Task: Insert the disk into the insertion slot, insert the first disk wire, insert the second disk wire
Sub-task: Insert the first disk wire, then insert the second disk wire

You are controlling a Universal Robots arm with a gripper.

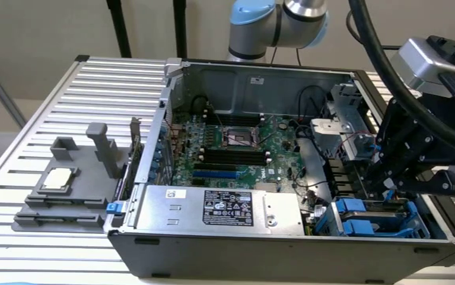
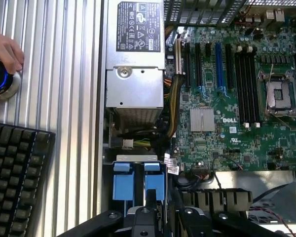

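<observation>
While the open computer case (image 1: 290,249) lies on the ribbed metal desk (image 1: 69,119), the robot's pincer (image 1: 385,189) hangs over the corner of the case at the exterior view's right, just above the insertion slot (image 1: 378,219) with its bright blue rails. In the wrist view the blue tabs of that bay (image 2: 138,185) sit directly ahead of the black pincer body (image 2: 145,217), near the silver power-supply box (image 2: 135,74) and beside the green motherboard (image 2: 237,98). The pincer's tips stand a little apart. Blue plastic parts fill the bay, but whether the disk itself lies among them cannot be made out with certainty; no white label is visible there. On the desk at the exterior view's left stands a grey fixture (image 1: 69,190) carrying a small square silver chip (image 1: 57,178). In the wrist view a person's hand (image 2: 5,59) rests on a round blue-ringed knob (image 2: 2,81) on the desk, and a black keyboard (image 2: 17,173) lies near it. Thin red and black wires (image 1: 354,142) run along the metal cage beside the arm.
</observation>
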